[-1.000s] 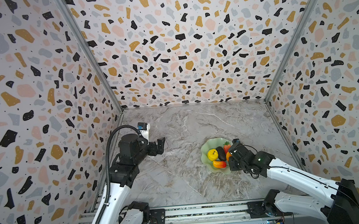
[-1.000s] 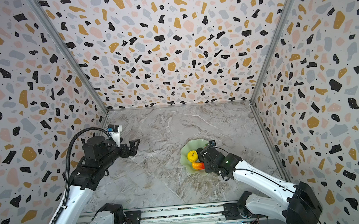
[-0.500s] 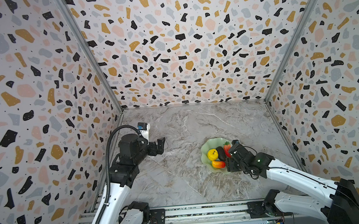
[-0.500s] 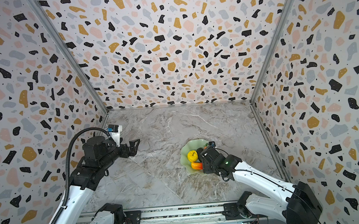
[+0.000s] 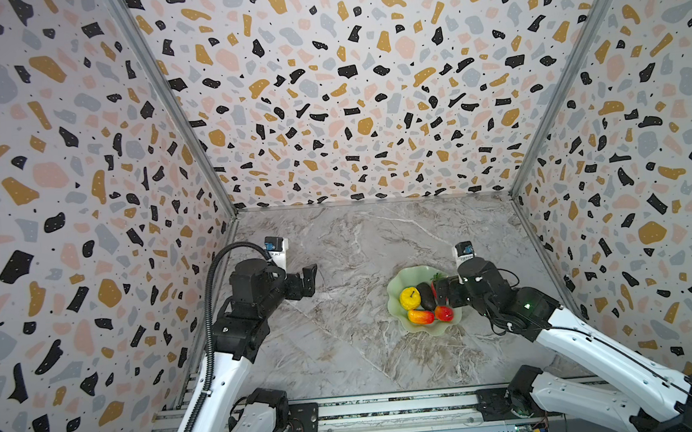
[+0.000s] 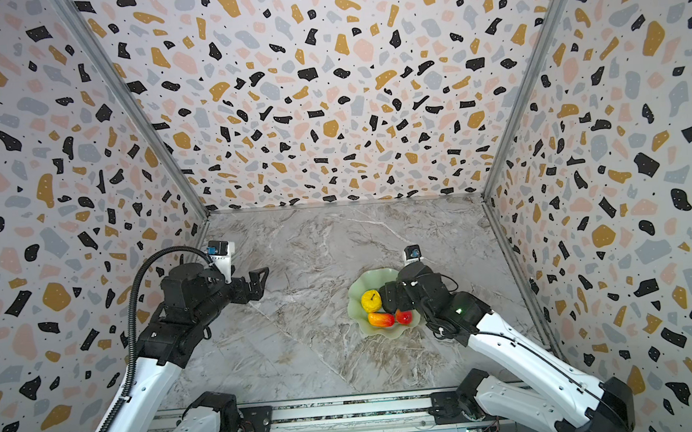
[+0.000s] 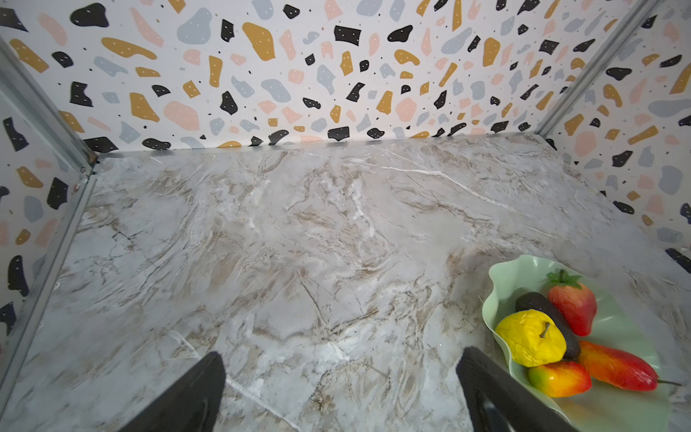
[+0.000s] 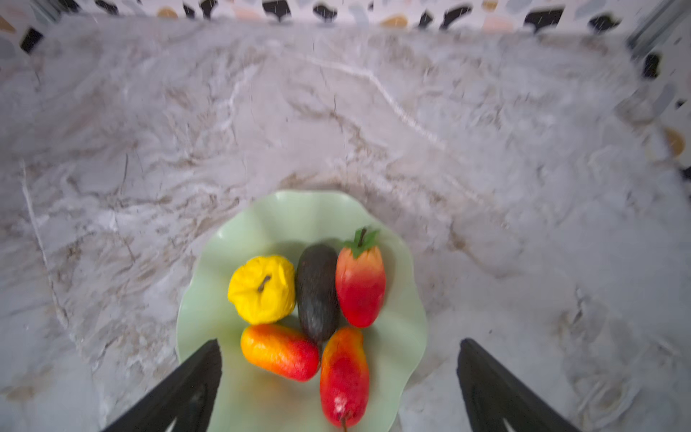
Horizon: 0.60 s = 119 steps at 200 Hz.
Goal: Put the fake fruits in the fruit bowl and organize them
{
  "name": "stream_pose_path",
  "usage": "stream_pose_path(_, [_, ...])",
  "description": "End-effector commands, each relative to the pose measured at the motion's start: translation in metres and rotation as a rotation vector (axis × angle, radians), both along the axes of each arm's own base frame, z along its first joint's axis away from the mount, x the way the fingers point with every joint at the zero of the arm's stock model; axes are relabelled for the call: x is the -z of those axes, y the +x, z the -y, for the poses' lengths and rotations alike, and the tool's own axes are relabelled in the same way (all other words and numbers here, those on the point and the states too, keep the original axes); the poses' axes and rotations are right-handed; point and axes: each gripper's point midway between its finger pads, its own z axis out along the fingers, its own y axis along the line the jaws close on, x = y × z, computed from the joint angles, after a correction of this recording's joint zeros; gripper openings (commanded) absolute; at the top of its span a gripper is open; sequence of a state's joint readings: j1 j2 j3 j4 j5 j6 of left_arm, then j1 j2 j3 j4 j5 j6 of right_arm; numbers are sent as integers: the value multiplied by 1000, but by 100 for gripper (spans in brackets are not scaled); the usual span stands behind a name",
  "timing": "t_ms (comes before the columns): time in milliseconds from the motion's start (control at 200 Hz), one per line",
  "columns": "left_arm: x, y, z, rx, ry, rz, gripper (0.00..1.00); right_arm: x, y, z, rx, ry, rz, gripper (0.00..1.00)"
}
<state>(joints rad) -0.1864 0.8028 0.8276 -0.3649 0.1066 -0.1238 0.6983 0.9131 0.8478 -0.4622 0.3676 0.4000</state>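
In a top view the fruit bowl sits right of centre with the fake fruits inside; the blackish oval runs near-to-far. Left wrist: my left gripper stands spread, empty. Right wrist: my right gripper gapes over all five, gripping none; the strawberry points its leaves far.

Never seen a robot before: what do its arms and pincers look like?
Left arm and right arm: white shells, black joints. Left gripper and right gripper: black, two-fingered. A ribbed black hose follows the left arm; a green light glows on the right.
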Motion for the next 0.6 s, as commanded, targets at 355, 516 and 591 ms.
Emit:
stream_pose_path(355, [43,23,-96,-608,2,341,100,1,82,125,227,-35,557,99])
stream_pose_path(516, [85,9,-121,-729,128,365,100,51,75,136,284,-73,532,99])
stream_pose_path(591, [94,9,-124,-739,160,371,100,62,74,140,302,-85,542,99])
